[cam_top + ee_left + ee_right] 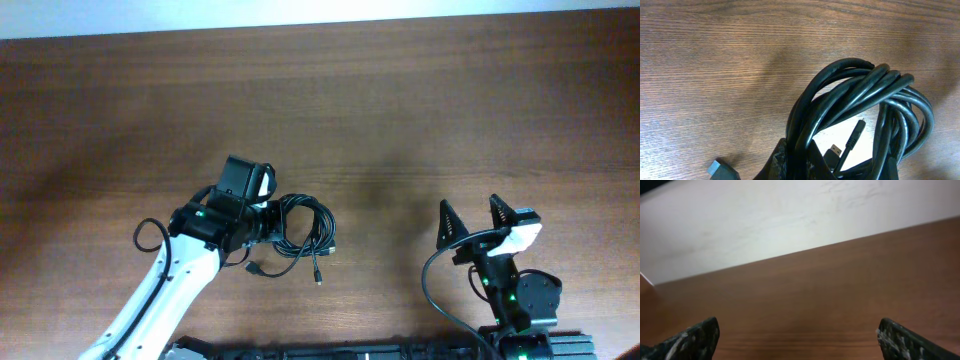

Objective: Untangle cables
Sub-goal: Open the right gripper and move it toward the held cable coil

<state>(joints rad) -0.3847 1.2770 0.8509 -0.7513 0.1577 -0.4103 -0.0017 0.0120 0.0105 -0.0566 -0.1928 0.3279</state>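
Observation:
The cables (308, 228) hang as one black coiled bundle above the wooden table (420, 110), just left of centre. Two loose plug ends trail toward the front edge, one plug (318, 279) with a light tip. My left gripper (274, 226) is shut on strands at the coil's left side. In the left wrist view the cables (865, 95) loop up from the gripper (801, 162), and a flat plug (833, 150) and a thin plug (856, 133) sit inside the loop. My right gripper (468, 212) stands open near the front right, far from the coil. In its own view the right gripper (800, 342) holds nothing.
A grey-tipped plug (717, 169) hangs above the wood left of the left jaws. The left arm's own black wire (146, 236) loops out beside the arm. A pale wall (790, 215) rises beyond the table's far edge.

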